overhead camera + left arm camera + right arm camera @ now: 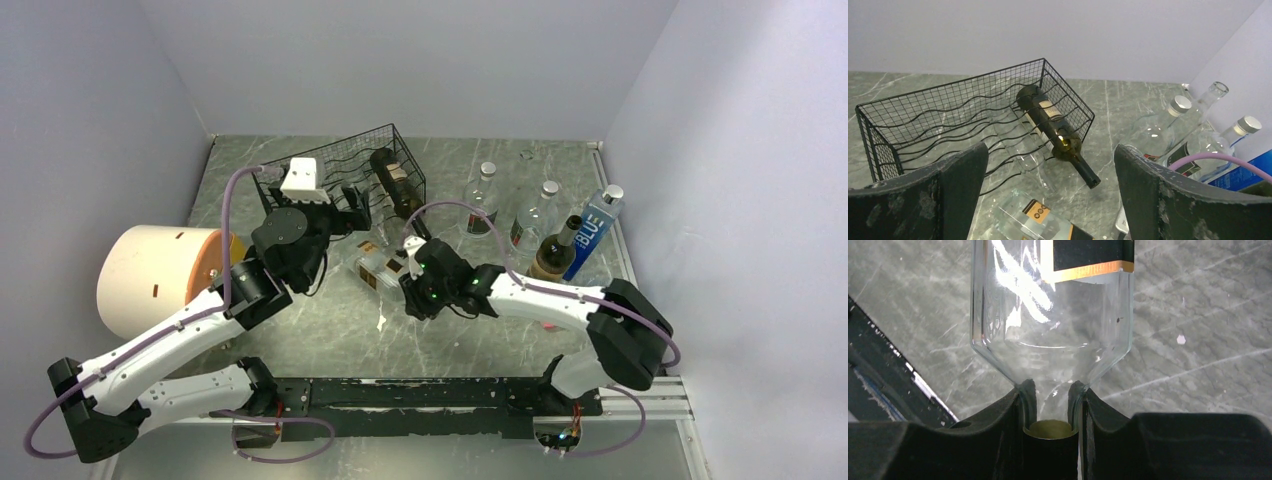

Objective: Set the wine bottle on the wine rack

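The wine rack (330, 175) is a black wire-mesh basket at the back centre, also in the left wrist view (948, 115). A dark wine bottle (395, 180) lies in its right side (1053, 130), neck poking out the front. A faint clear bottle seems to lie beside it. My right gripper (412, 268) is shut on the neck of a clear wine bottle (380, 265) with a black and gold label (1048, 300), held roughly level in front of the rack. The fingers (1018, 405) clamp the neck. My left gripper (353, 205) is open and empty just before the rack (1050, 150).
Three clear bottles (483, 200) (540, 212), a dark bottle (555, 250) and a blue bottle (597, 232) stand at the back right. A white roll with an orange end (150, 275) lies at the left. A black rail (430, 392) runs along the near edge.
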### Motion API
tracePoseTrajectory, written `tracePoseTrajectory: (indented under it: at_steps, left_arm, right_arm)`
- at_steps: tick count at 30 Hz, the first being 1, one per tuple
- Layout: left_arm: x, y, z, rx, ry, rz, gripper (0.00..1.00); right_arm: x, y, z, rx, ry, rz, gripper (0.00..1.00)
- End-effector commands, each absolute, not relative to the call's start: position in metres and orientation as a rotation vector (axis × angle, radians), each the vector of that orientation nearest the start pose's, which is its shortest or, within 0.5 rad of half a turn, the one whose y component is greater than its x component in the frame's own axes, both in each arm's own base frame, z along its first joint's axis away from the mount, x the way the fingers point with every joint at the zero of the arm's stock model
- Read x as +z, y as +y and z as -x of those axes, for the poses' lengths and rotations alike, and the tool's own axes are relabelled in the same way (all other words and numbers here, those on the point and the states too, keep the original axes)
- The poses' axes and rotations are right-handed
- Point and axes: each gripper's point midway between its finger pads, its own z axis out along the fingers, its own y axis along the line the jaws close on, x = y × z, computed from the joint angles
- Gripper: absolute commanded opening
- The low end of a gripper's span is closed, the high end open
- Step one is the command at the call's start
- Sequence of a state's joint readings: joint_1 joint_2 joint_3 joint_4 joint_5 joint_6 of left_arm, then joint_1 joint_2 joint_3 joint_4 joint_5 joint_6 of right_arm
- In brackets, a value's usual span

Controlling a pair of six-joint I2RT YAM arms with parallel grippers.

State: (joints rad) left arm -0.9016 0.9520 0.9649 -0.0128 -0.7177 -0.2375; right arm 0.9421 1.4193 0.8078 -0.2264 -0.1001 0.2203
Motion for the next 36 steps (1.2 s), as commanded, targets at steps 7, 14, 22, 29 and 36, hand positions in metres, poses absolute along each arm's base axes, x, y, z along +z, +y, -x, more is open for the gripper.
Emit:
tracePoseTrajectory:
  at_steps: [7,14,22,29,36]
  left_arm:
    - [0.365,-0.169,-0.282,-0.337,1.537,0.086,0.99]
    - [0.370,-0.165,-0.278,-0.344,1.522,0.089,0.99]
    - [0.366,-0.170,-0.281,-0.345,1.518,0.066,0.99]
    - [0.355,-0.177,-0.285,-0.339,1.555,0.056,1.00]
    - [0.368,-0.170,-0.281,-0.354,1.520,0.086,0.99]
  right_arm:
    - [0.139,0.377,-0.235,0.769,2.009,0.807,0.00]
    - [0.143,0.385,-0.243,0.775,1.993,0.771,0.00]
    - [0.135,0.393,-0.251,0.753,2.010,0.750,0.00]
    - [0.129,0.395,-0.257,0.728,2.013,0.718,0.00]
    - [0.145,0.420,-0.281,0.755,1.989,0.561,0.00]
